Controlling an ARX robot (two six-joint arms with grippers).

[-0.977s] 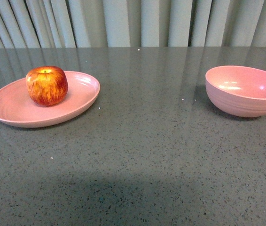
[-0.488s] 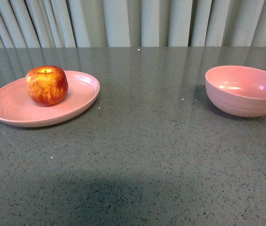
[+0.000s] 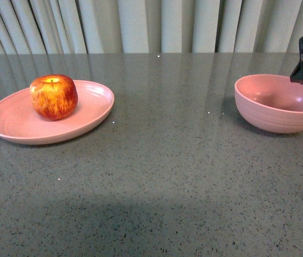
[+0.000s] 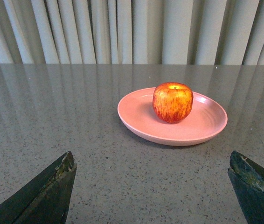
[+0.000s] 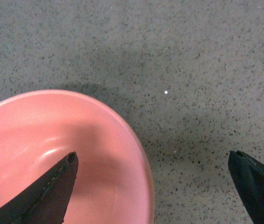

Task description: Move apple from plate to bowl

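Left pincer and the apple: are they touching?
Apart. The left wrist view shows the apple on the plate, well beyond the open left pincer, with bare table between them.

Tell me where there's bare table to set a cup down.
The wide table stretch between the plate and the bowl is bare, as is the whole near strip. Crowded only at the bowl, where the open right pincer hangs.

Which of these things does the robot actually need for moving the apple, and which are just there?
Needed: round red-yellow apple; shallow oval pale-pink plate; deep round pale-pink bowl.
Just there: grey speckled tabletop; pale pleated curtain.
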